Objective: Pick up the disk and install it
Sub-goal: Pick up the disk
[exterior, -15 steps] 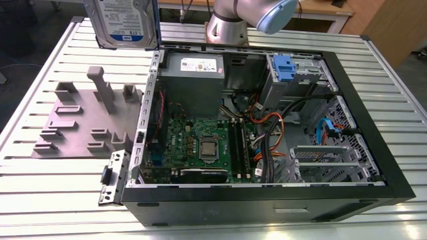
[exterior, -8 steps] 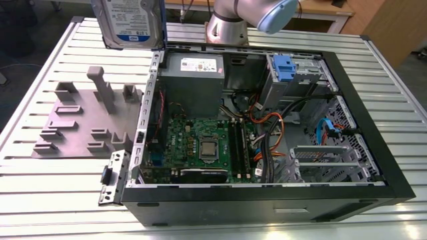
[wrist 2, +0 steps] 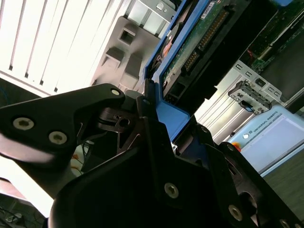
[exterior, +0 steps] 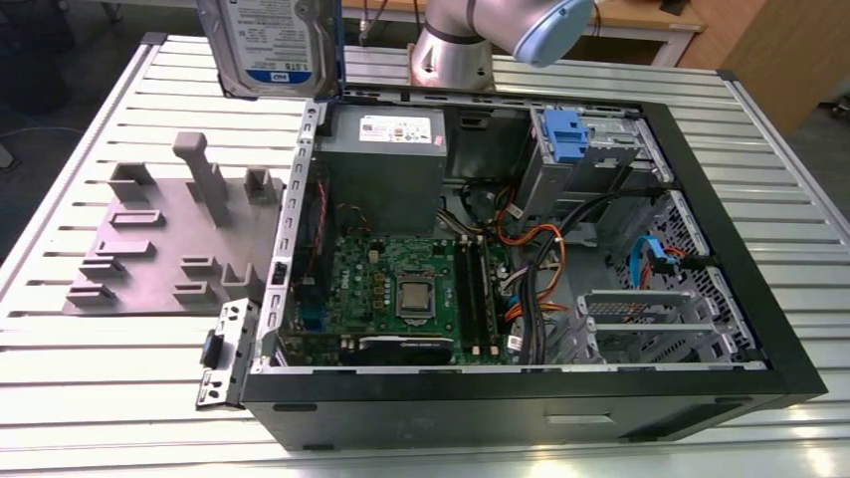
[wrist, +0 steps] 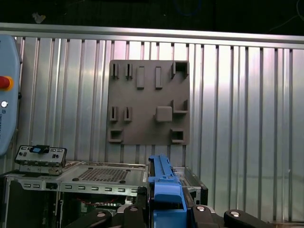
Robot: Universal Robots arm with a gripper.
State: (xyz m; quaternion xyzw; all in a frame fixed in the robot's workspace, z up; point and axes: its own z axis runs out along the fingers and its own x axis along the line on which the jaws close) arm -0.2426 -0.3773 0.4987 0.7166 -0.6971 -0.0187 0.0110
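Note:
The disk [exterior: 273, 45], a silver-grey drive with a white-and-blue label in a blue carrier, hangs high above the table's far side, beyond the open computer case [exterior: 743, 299]. In the second wrist view my gripper [wrist 2: 151, 102] is shut on the carrier's blue end [wrist 2: 173, 118], and the disk's green circuit board [wrist 2: 199, 42] faces the camera. In the first wrist view the blue carrier [wrist: 166, 187] stands edge-on between the black fingers [wrist: 135, 209], above the case's edge.
The case holds a grey power supply [exterior: 385, 149], a motherboard [exterior: 405, 289] and a drive cage with a blue latch [exterior: 564, 134]. A grey fixture plate [exterior: 159, 239] with pegs lies at the exterior view's left. The arm's base [exterior: 452, 50] stands behind the case. A pendant [wrist: 7, 95] lies near.

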